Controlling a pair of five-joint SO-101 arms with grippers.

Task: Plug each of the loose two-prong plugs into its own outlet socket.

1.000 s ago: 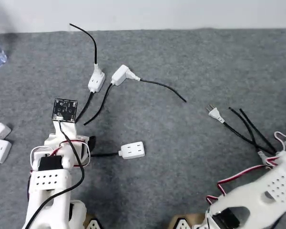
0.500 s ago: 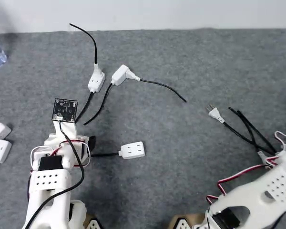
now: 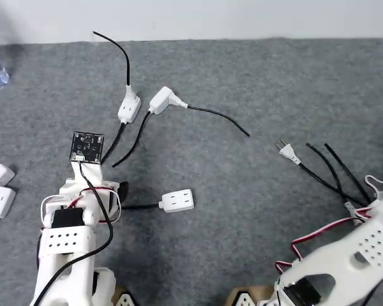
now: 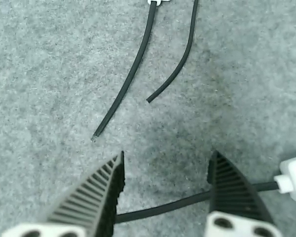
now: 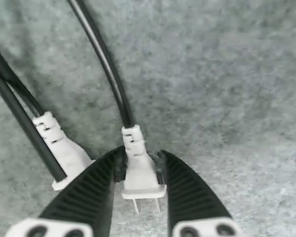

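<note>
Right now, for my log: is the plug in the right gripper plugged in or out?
Out. The plug in the right gripper shows both prongs bare above the carpet, no socket on them.

No text, label, number or sign can be read on any white outlet socket [image 3: 177,201], white two-prong plug [image 5: 139,173] or the small black square circuit board [image 3: 87,147].
</note>
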